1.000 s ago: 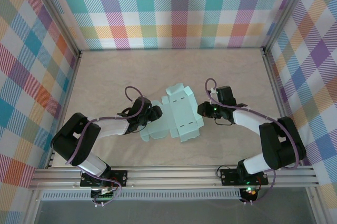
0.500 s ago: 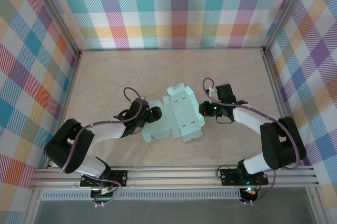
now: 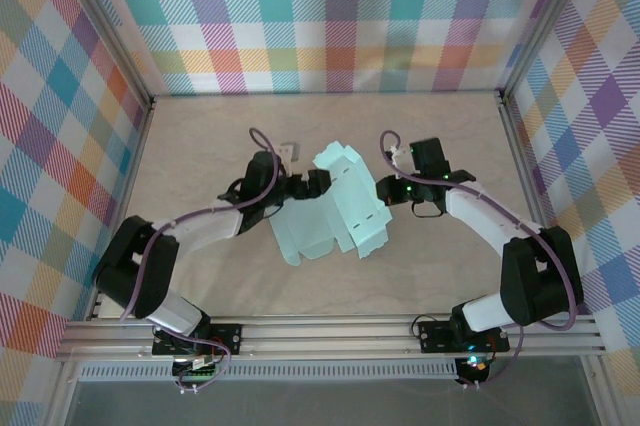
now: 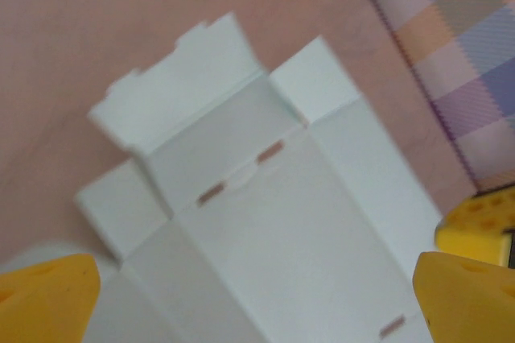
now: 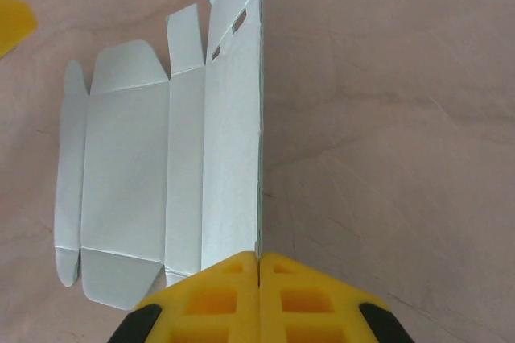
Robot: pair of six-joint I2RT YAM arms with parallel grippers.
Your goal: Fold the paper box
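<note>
The paper box (image 3: 335, 208) is a pale mint-blue die-cut blank lying mostly flat mid-table, with flaps and small slots. My right gripper (image 3: 384, 192) is shut on the blank's right edge. In the right wrist view its yellow fingers (image 5: 233, 295) pinch a panel that stands up on edge, while the rest of the paper box (image 5: 129, 166) lies flat to the left. My left gripper (image 3: 308, 186) sits at the blank's upper left, open wide. Its yellow fingertips (image 4: 48, 299) frame the paper box (image 4: 265, 198) without touching it.
The table (image 3: 200, 146) is beige, walled by plaid panels (image 3: 330, 16) on three sides, with an aluminium rail (image 3: 330, 331) along the near edge. A small white camera mount sits on the left gripper.
My left gripper has opened wide and moved away from me and to the right, to the blank's upper left. The right gripper stayed shut on the right edge, and the blank has turned and shifted.
</note>
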